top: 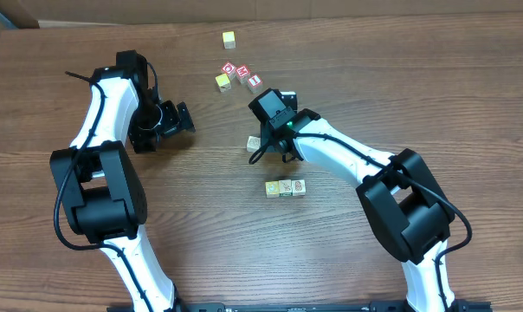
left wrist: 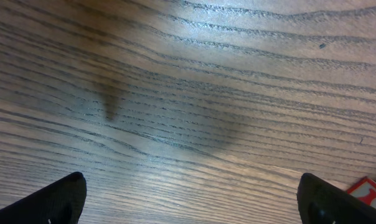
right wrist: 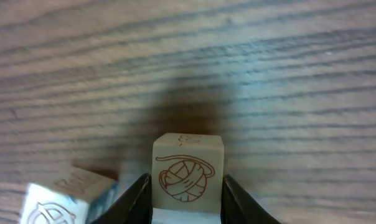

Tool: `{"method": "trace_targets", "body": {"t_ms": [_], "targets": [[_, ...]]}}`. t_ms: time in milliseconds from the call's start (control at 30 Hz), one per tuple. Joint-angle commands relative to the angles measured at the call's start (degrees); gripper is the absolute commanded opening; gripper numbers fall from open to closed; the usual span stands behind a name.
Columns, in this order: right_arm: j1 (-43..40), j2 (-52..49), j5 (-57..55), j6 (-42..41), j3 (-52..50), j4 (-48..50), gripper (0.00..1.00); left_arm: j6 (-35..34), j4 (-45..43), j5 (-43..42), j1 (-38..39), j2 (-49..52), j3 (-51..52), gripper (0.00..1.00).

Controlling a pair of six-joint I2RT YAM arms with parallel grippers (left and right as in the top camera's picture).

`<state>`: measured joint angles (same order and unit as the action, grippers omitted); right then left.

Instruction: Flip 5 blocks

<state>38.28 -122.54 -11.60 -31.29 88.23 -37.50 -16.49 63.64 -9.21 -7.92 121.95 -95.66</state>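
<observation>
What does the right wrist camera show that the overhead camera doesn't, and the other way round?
Only the right wrist: the yarn-ball print on the cream block between the right gripper's fingers. Only the overhead: the left gripper, a row of three blocks, the red-and-white cubes. Both: the wooden table and a loose block beside the right gripper.

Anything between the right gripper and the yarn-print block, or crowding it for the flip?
Nothing visible. The right gripper clasps the yarn-print block on both sides; a second block lies beside it, outside the jaws.
</observation>
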Motion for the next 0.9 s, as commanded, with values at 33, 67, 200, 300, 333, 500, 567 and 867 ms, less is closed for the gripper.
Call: {"method": "trace_targets", "body": {"t_ms": [33, 67, 200, 300, 333, 500, 567, 867], "targets": [[0.0, 6.75, 1.22, 0.07, 4.5, -5.31, 0.33, -0.04, -0.04, 0.22, 0.07, -1.25, -0.57, 1.0], [0.09, 8.41, 2.03, 0.09, 5.38, -6.88, 0.32, -0.04, -0.04, 0.22, 0.07, -1.27, -0.57, 1.0], [0.24, 15.87, 6.84, 0.22, 6.8, -12.46, 0.2, -0.07, -0.04, 0.22, 0.07, -1.25, -0.57, 1.0], [-0.17, 19.52, 17.86, 0.24, 6.78, -14.56, 0.18, -0.04, -0.04, 0.22, 0.07, -1.25, -0.57, 1.0], [-0.35, 20.02, 21.2, 0.24, 6.78, -15.28, 0.18, -0.04, -0.04, 0.24, 0.07, -1.25, -0.57, 1.0], [0.28, 19.91, 31.34, -0.02, 5.01, -17.2, 0.19, -0.04, -0.04, 0.22, 0.07, -1.25, -0.57, 1.0], [1.42, 19.54, 30.67, -0.22, 3.26, -16.31, 0.19, -0.04, -0.04, 0.22, 0.07, -1.25, -0.57, 1.0], [6.88, 18.84, 28.22, -0.39, -9.66, -0.28, 0.2, -0.04, -0.04, 0.22, 0.07, -1.25, -0.57, 1.0]]}}
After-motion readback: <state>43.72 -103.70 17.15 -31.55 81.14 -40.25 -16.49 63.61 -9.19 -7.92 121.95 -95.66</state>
